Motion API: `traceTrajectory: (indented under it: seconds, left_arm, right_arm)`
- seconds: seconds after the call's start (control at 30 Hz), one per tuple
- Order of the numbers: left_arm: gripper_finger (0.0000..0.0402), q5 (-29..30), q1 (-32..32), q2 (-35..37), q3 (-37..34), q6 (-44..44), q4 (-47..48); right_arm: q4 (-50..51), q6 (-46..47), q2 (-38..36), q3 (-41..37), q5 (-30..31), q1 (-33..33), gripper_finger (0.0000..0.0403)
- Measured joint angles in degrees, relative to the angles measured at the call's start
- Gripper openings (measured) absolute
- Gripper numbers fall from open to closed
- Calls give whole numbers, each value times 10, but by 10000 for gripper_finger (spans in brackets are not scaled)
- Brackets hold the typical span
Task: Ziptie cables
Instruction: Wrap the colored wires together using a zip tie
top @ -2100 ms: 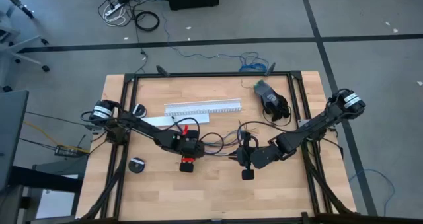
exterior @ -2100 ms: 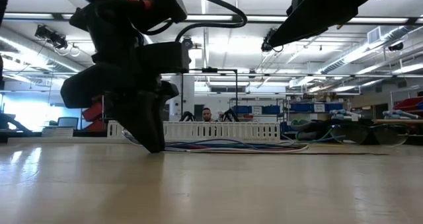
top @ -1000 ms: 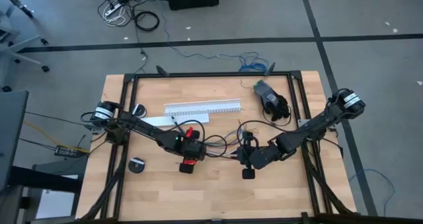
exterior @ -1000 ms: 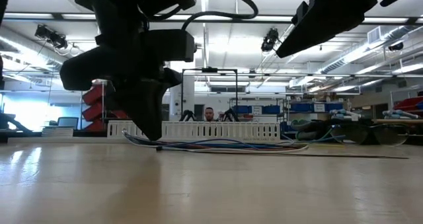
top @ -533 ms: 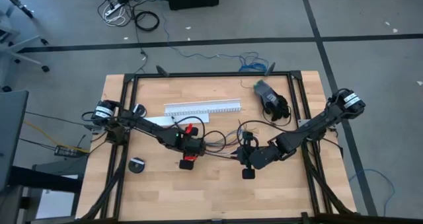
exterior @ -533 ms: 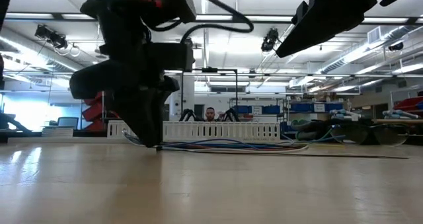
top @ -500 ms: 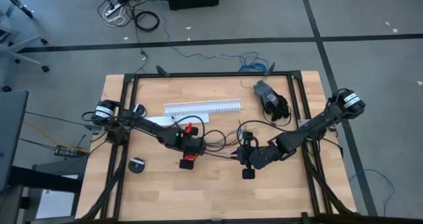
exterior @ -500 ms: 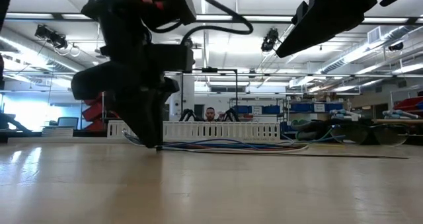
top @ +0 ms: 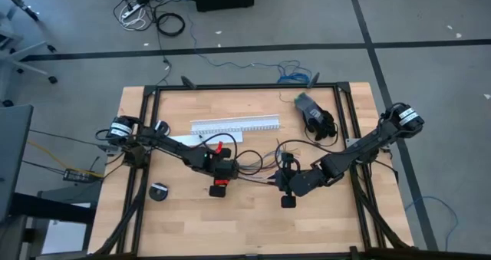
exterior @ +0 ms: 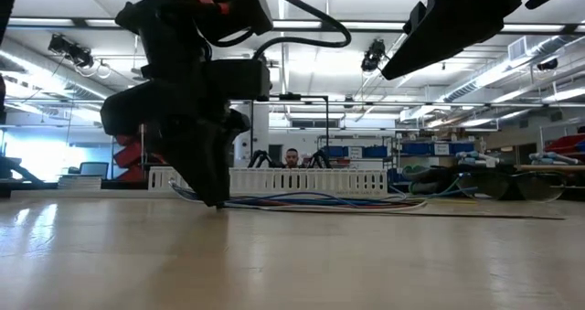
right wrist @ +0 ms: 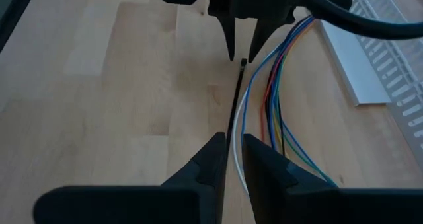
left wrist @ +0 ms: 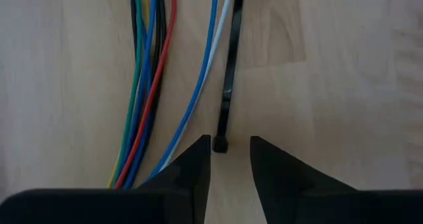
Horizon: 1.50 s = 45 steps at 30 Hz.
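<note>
— Whereabouts of the long, thin, straight black plastic ziptie (left wrist: 228, 72)?

— Lies flat on the pale wooden tabletop (left wrist: 344, 85), just beside the bunch of thin blue, green, red and whitish cables (left wrist: 149, 72). Runs alongside them and nearly touches the closest one.

— Long axis?

— Points straight away from the left gripper (left wrist: 230, 143) toward the right gripper (right wrist: 233, 138), so lines up with both.

— Left fingers?

— Apart, tips down at the tabletop, one on either side of the strip's small square head. Not clamped on anything.

— Right fingers?

— Narrowly apart too, holding nothing. Hangs well above the tabletop in the low view, over the strip's other stretch.

— Nearer arm, then?

— Left, plainly: astride the head end. Probably needs only a closing pinch across the strip's width, then a lift.

— Risk?

— Could snag the closest of the cables, judging by the tight spacing beside the head. Could also squeeze the head out sideways, thin and flat as it looks.
</note>
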<state>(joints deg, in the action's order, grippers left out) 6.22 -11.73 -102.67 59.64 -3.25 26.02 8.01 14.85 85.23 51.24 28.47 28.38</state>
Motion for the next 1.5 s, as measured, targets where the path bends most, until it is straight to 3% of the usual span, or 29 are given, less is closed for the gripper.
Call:
traceTrajectory:
  seconds: [0.4,0.73,1.27,1.5]
  left_arm:
    - [95,-29,10,-17,1,11,-15]
    - [8,-23,9,-17,2,25,-5]
    - [2,-15,7,-21,39,43,45]
    - [1,-16,7,-21,42,43,59]
  right_arm:
    - [-2,0,0,0,0,0,48]
    - [-3,-4,0,0,0,0,48]
    - [3,1,0,0,0,1,48]
    - [106,93,0,0,0,-7,48]
